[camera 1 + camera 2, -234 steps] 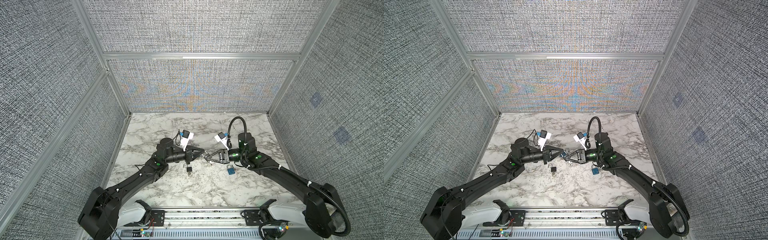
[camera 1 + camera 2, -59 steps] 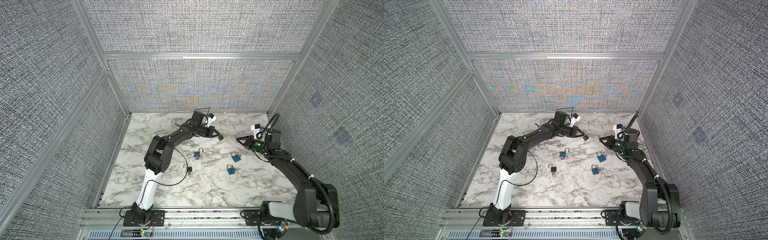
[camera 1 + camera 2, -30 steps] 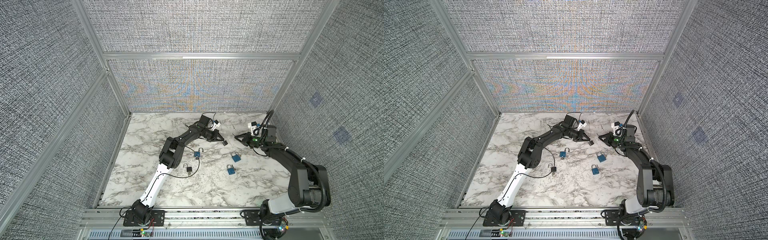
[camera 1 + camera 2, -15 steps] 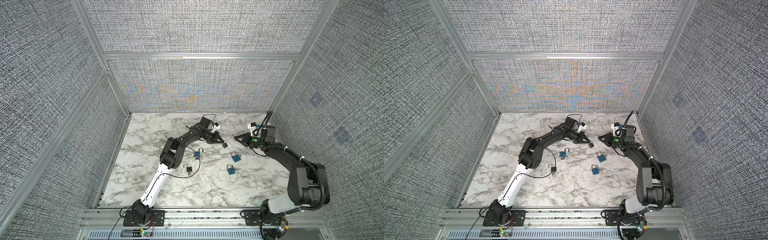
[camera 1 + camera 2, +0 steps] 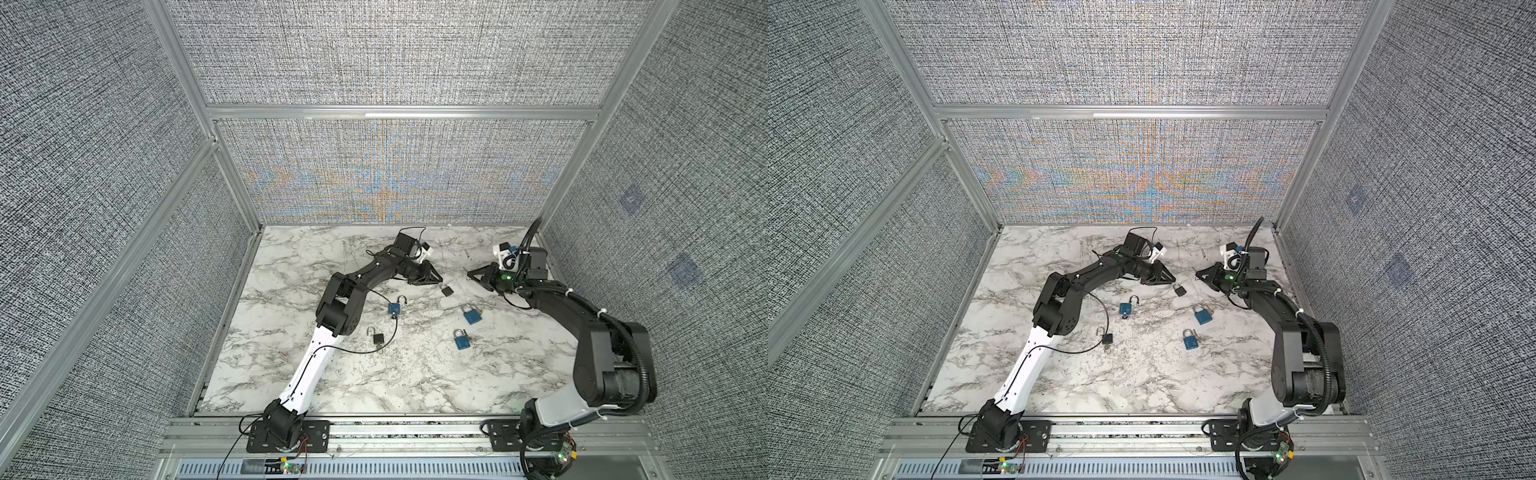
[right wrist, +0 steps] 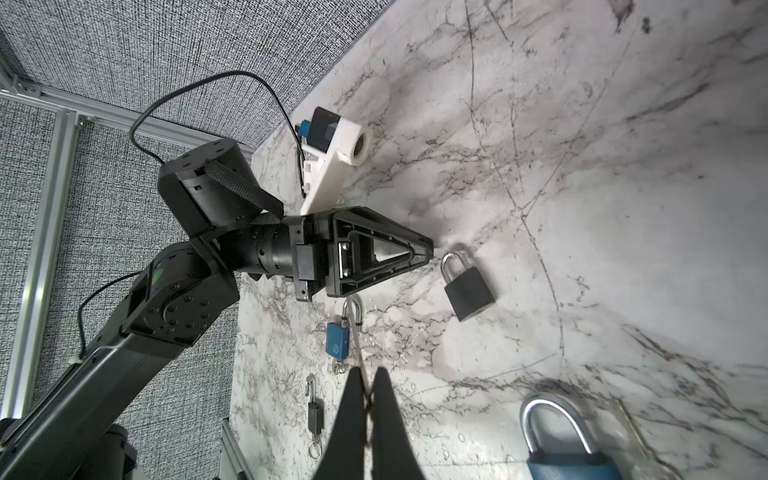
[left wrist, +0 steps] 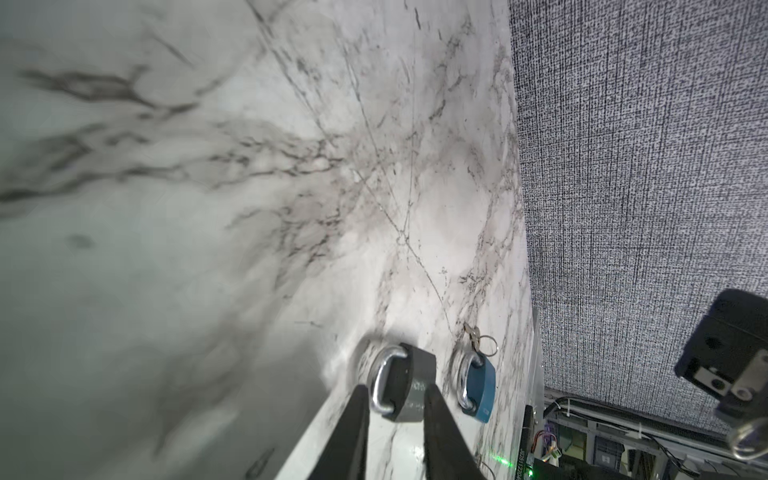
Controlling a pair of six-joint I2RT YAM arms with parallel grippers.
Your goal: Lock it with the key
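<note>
Left tool (image 5: 436, 281) parted, apparently off black padlock (image 5: 446, 290); right tool (image 6: 368, 376) closed.

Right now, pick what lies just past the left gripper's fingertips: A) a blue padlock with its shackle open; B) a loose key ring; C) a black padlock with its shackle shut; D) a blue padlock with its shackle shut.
C: the black padlock, shackle shut, lies unheld on the marble table right beyond the left gripper, whose fingers stand apart.
</note>
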